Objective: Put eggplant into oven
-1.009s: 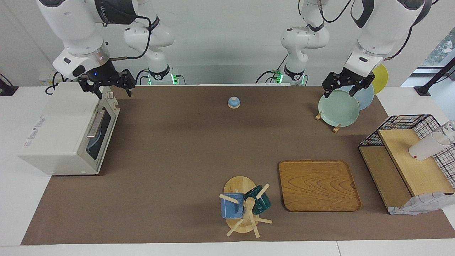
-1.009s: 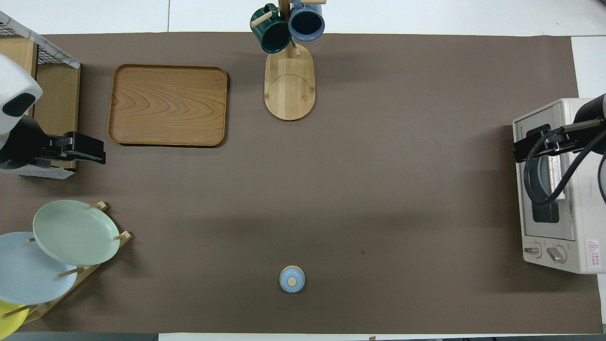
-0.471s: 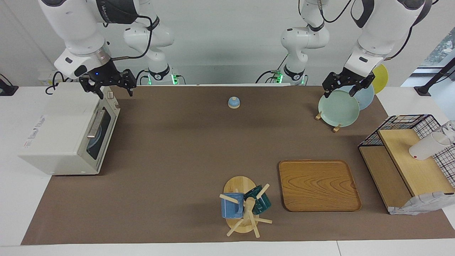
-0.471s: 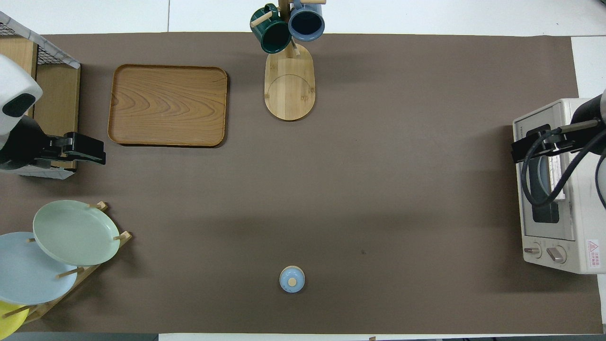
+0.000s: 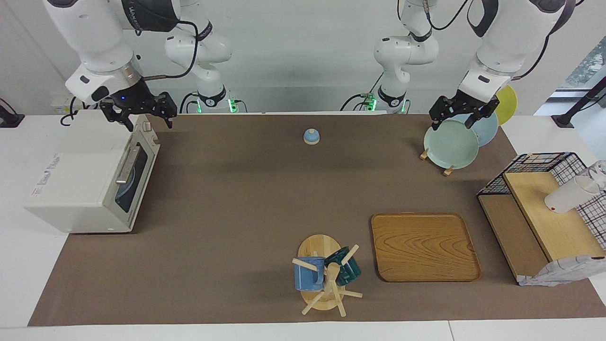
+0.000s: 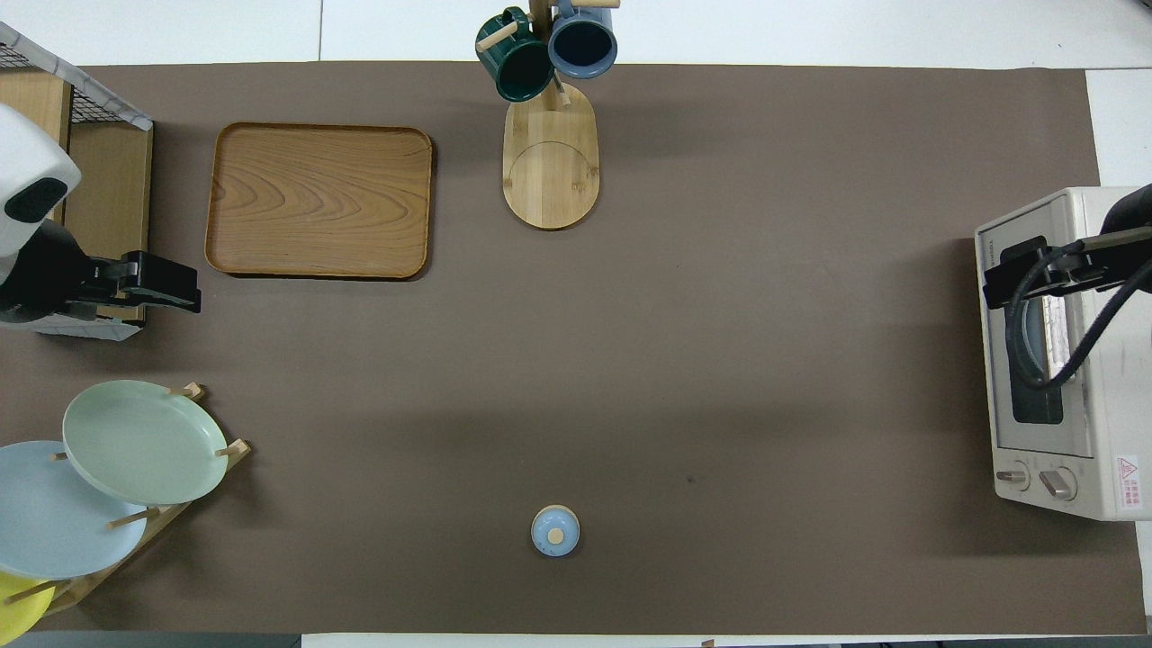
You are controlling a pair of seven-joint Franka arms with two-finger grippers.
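Note:
The off-white oven (image 5: 75,175) stands at the right arm's end of the table, its dark glass door shut and its metal bar handle (image 5: 127,165) facing the table's middle. It also shows in the overhead view (image 6: 1093,342). No eggplant is in view. My right gripper (image 5: 149,124) is open and empty, up in the air by the oven; it also shows from above (image 6: 1012,270). My left gripper (image 5: 452,125) is open and empty, waiting in the air between the tray and the plate rack.
A small blue lidded knob (image 5: 311,136) sits near the robots at mid-table. A plate rack (image 5: 447,169) holds green, blue and yellow plates. A wooden tray (image 5: 423,246), a mug tree (image 5: 326,279) with two mugs and a wire shelf (image 5: 544,208) stand farther out.
My right gripper has barely moved, still open. The left arm has not moved.

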